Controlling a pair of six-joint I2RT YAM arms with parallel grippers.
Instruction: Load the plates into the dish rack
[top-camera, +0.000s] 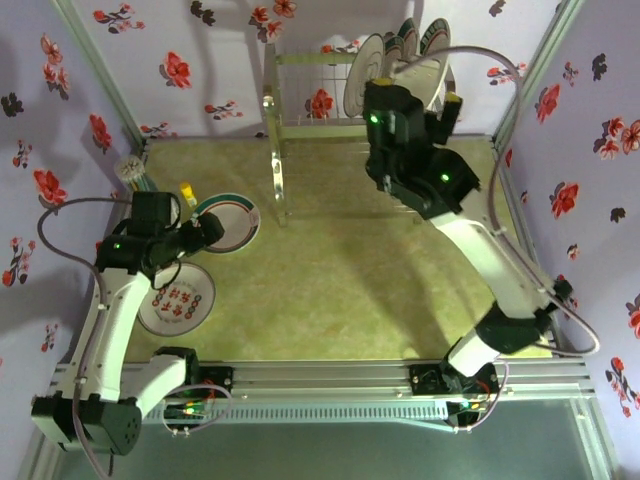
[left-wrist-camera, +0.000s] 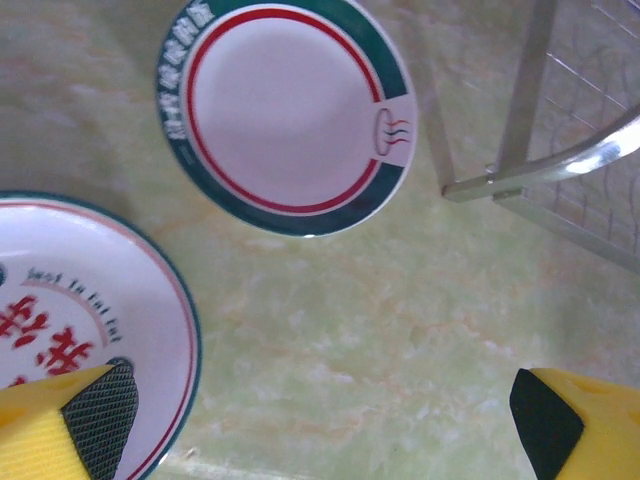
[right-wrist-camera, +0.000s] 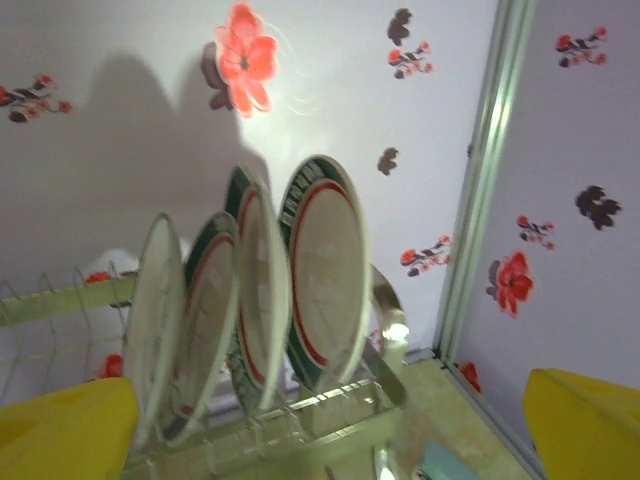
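Four plates (right-wrist-camera: 325, 270) stand upright in the rack (right-wrist-camera: 330, 402) slots, the right claw (right-wrist-camera: 325, 435) open just before them. Two more plates (left-wrist-camera: 290, 110) lie flat on the table (left-wrist-camera: 400, 330) under the open left claw (left-wrist-camera: 320, 415).

White arms (top-camera: 112, 322), black joints (top-camera: 425, 175), yellow fingers (left-wrist-camera: 598, 432)

Four plates (right-wrist-camera: 325, 270) standing on edge, side by side in the rack (right-wrist-camera: 310, 415), centre-left of frame. Yellow fingers (right-wrist-camera: 60, 430) sit wide apart in both bottom corners, touching nothing. Flowery wall (right-wrist-camera: 120, 130) behind.
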